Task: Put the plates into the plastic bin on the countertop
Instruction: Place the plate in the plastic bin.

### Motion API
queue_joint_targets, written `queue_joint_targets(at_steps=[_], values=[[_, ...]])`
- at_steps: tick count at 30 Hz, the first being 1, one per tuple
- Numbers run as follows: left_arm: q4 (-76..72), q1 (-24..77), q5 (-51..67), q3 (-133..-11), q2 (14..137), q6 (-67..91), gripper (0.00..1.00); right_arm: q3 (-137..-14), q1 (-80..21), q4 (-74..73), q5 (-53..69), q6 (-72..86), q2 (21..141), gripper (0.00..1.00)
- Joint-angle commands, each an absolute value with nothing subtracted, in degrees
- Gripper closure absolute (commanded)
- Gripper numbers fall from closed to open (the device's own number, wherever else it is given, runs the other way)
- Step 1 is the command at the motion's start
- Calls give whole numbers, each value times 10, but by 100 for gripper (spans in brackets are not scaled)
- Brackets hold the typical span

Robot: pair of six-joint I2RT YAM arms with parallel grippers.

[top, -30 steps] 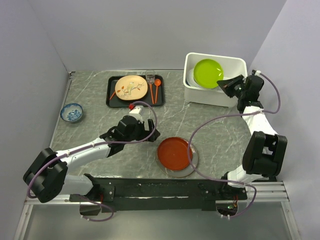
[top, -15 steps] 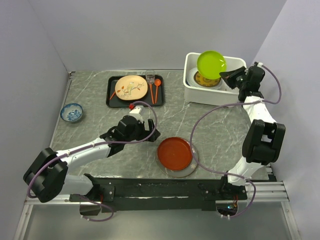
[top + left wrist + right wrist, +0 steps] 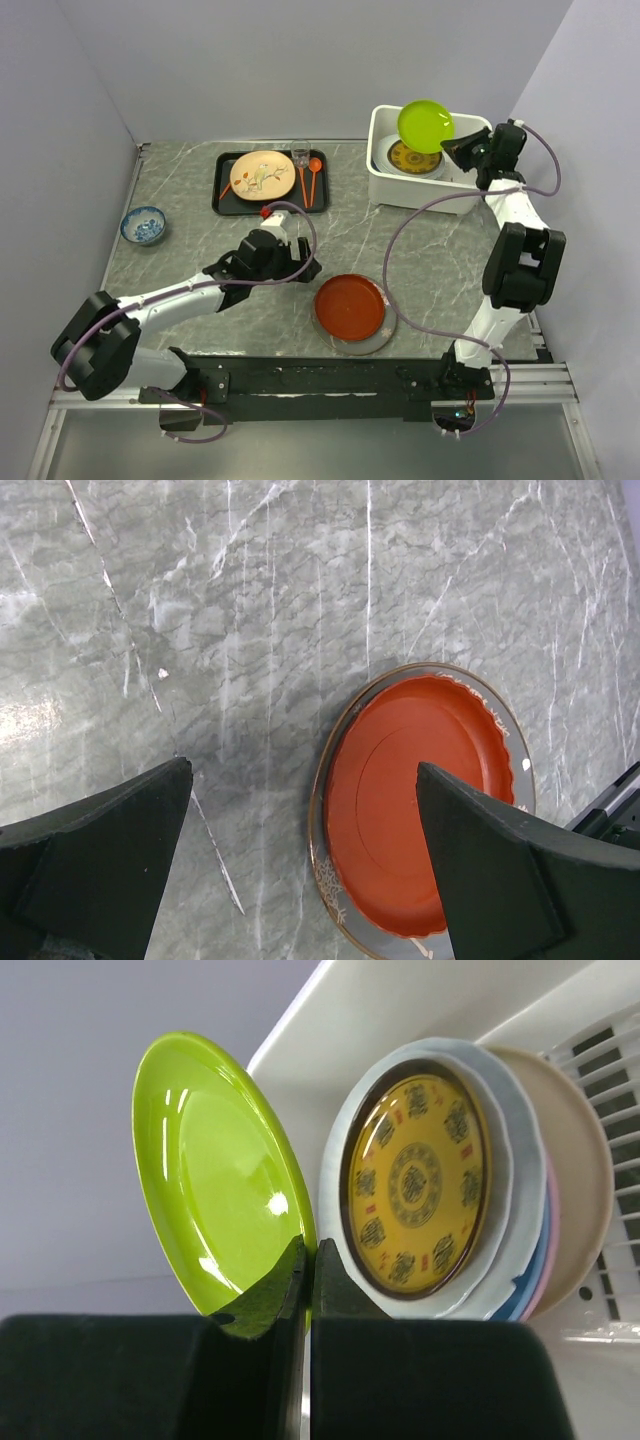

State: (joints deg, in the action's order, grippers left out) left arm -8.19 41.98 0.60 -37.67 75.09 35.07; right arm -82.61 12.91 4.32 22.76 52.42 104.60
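Observation:
My right gripper (image 3: 452,150) is shut on the rim of the lime green plate (image 3: 424,125) and holds it tilted above the white plastic bin (image 3: 384,190). In the right wrist view the lime green plate (image 3: 215,1170) hangs beside a stack in the bin topped by a gold-patterned plate (image 3: 418,1185). My left gripper (image 3: 300,272) is open above the countertop (image 3: 430,260), left of the red-brown plate (image 3: 350,307). That plate (image 3: 420,800) sits on a clear gold-rimmed plate (image 3: 330,880). A cream floral plate (image 3: 262,174) lies on the black tray (image 3: 222,192).
Orange utensils (image 3: 308,178) lie on the tray beside the floral plate. A small blue-patterned bowl (image 3: 143,225) stands at the left edge. Grey walls close in the back and both sides.
My right gripper has moved the lime green plate toward the back wall and tilted it, uncovering the gold-patterned plate. The left arm has shifted only slightly.

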Motion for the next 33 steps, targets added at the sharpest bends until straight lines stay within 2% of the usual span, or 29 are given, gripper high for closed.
queue_joint_targets(at_steps=[1, 12, 27, 30, 32, 33], values=[[-81, 418, 5, -406, 759, 342, 1, -888, 134, 32, 214, 511, 1074, 100], [-72, 417, 5, -422, 772, 334, 1, -911, 131, 23, 217, 505, 1128, 100], [-72, 418, 6, -425, 779, 333, 1, -901, 129, 11, 218, 483, 1139, 100], [-72, 418, 6, -425, 778, 333, 1, -900, 130, 5, 215, 476, 1138, 94], [-73, 418, 6, -424, 774, 334, 1, -900, 131, 4, 213, 474, 1137, 84], [-73, 418, 6, -422, 775, 334, 1, -897, 130, 4, 213, 474, 1136, 82]])
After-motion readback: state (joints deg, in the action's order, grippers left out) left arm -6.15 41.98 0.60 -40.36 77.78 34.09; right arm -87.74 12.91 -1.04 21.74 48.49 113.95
